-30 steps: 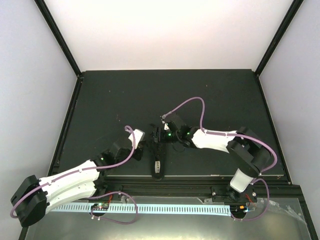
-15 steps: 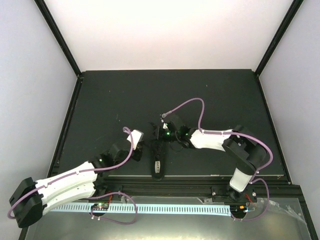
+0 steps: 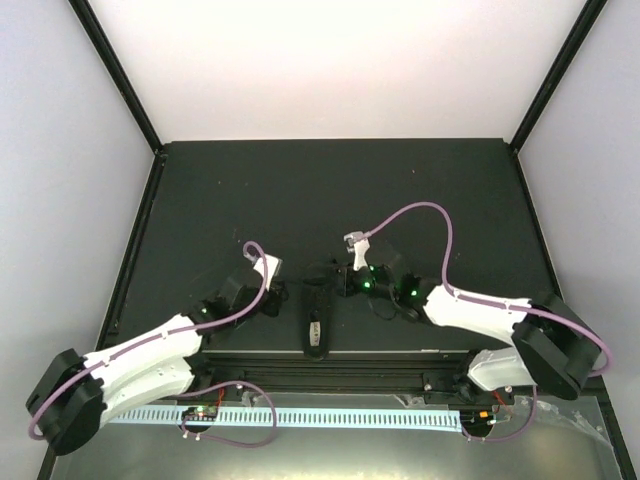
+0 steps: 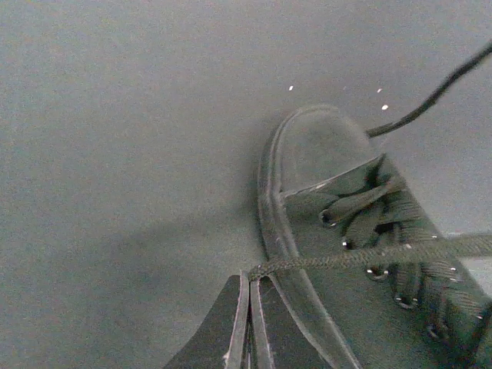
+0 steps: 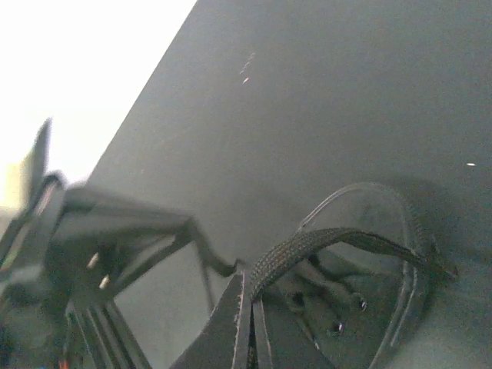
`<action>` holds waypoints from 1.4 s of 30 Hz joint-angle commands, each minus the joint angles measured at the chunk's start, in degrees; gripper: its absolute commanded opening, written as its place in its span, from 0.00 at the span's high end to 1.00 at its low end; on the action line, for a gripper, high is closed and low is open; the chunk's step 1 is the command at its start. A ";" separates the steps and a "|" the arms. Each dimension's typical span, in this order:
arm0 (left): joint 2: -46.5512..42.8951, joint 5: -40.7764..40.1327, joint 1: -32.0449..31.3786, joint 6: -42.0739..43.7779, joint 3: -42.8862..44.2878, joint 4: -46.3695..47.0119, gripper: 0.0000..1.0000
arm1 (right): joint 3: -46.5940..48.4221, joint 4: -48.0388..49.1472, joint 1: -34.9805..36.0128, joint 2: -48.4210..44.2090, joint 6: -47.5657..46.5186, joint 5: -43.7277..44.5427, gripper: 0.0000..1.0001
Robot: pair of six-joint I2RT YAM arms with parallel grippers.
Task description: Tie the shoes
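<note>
The small black shoe [image 3: 315, 322] lies near the table's front edge between the two arms, with its toe [image 4: 327, 150] pointing away. My left gripper [image 4: 249, 279] is just left of the shoe and shut on the end of one black lace [image 4: 369, 254], which is stretched across the eyelets. From the right side, my right gripper [image 5: 247, 296] is shut on another lace [image 5: 323, 242] that arches up from the shoe's eyelets [image 5: 338, 327]. In the top view the left gripper [image 3: 279, 296] and right gripper [image 3: 338, 281] flank the shoe's far end.
A loose stretch of lace [image 4: 434, 94] trails off over the dark mat [image 3: 330, 200] beyond the toe. The left arm [image 5: 100, 223] shows blurred close by in the right wrist view. The table's front rail [image 3: 330, 360] lies just behind the shoe's heel.
The right gripper has shut on a lace, and the right arm's elbow has swung out to the right. The left gripper has shifted slightly left, still holding its lace.
</note>
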 commanded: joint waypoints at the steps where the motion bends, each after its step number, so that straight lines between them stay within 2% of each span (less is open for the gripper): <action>1: 6.44 15.30 6.84 1.13 3.82 3.96 0.98 | -2.92 5.09 3.08 -5.41 -12.06 -4.04 0.98; 5: 13.36 28.14 11.57 3.07 7.28 6.96 0.98 | -4.42 1.27 10.55 -9.76 -15.96 1.15 0.97; 7: 16.49 31.19 12.30 4.06 8.78 8.00 0.98 | -5.56 0.68 13.96 -11.14 -16.78 2.86 0.91; 10: 19.28 35.22 12.98 5.07 9.63 10.74 0.99 | -6.47 1.04 18.25 -10.54 -17.45 3.09 0.88; 14: 22.38 39.56 13.54 5.24 10.68 13.03 0.98 | -4.53 2.18 22.55 -4.56 -18.36 0.32 0.84; 18: 23.49 41.83 13.54 5.71 10.80 14.24 0.98 | 1.41 0.61 27.19 3.09 -20.99 -2.82 0.82; 24: 23.50 43.18 13.58 7.14 11.09 14.12 0.98 | 10.44 -7.91 33.46 9.54 -25.67 -1.49 0.62; 28: 23.50 43.47 13.62 7.76 11.14 13.94 0.98 | 9.56 -10.23 33.74 6.70 -25.30 1.00 0.46; 32: 23.35 43.86 13.66 8.23 10.88 14.25 0.98 | 6.37 -11.37 32.98 -2.03 -24.23 6.48 0.25; 36: 22.74 45.12 13.58 8.28 10.57 15.73 0.98 | 3.79 -12.49 27.43 -10.52 -23.10 5.32 0.17; 42: 22.23 46.18 13.59 8.53 10.75 16.01 0.98 | 0.33 -12.06 17.04 -19.76 -20.80 2.45 0.10</action>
